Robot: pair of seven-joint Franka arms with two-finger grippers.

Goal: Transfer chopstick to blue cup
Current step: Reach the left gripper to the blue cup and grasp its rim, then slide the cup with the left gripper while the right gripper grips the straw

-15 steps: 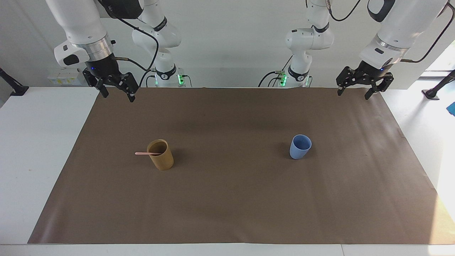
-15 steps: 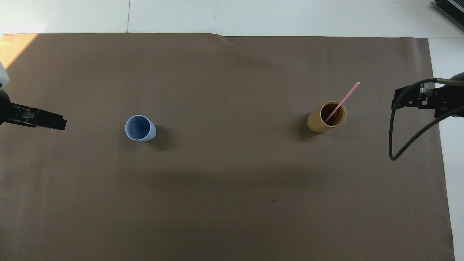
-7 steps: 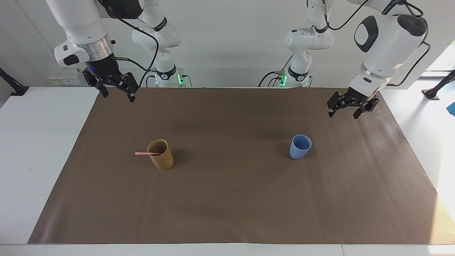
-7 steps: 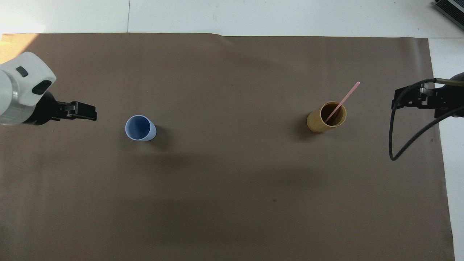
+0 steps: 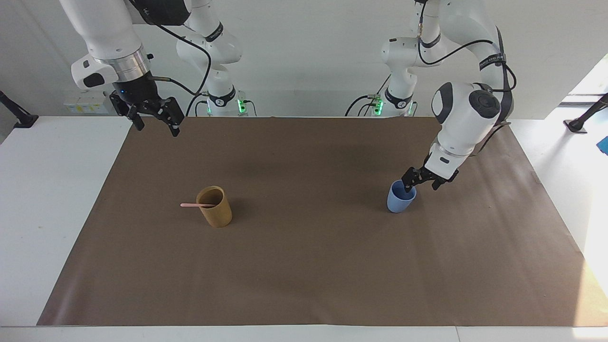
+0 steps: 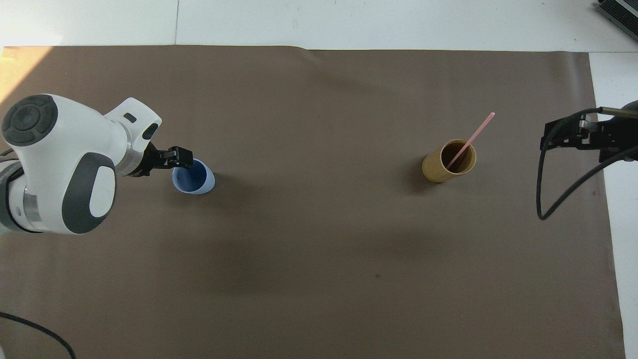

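The pale-pink chopstick (image 5: 192,205) (image 6: 476,132) leans inside a tan cylindrical cup (image 5: 217,211) (image 6: 437,170), its upper end sticking out toward the right arm's end of the table. The blue cup (image 5: 398,202) (image 6: 199,180) stands upright toward the left arm's end. My left gripper (image 5: 421,185) (image 6: 180,158) is low at that cup's rim and open; one fingertip shows over the cup's mouth, the other outside its wall. I cannot tell whether it touches. My right gripper (image 5: 159,129) (image 6: 568,137) waits open, raised over the mat's side by its base.
A brown mat (image 5: 304,275) (image 6: 319,259) covers most of the white table (image 5: 57,199). The two cups stand well apart on it. A black cable (image 6: 543,199) loops down from the right arm's wrist.
The left arm has swung in from the mat's side and come down to the blue cup's rim. The right arm, both cups and the chopstick have not moved.
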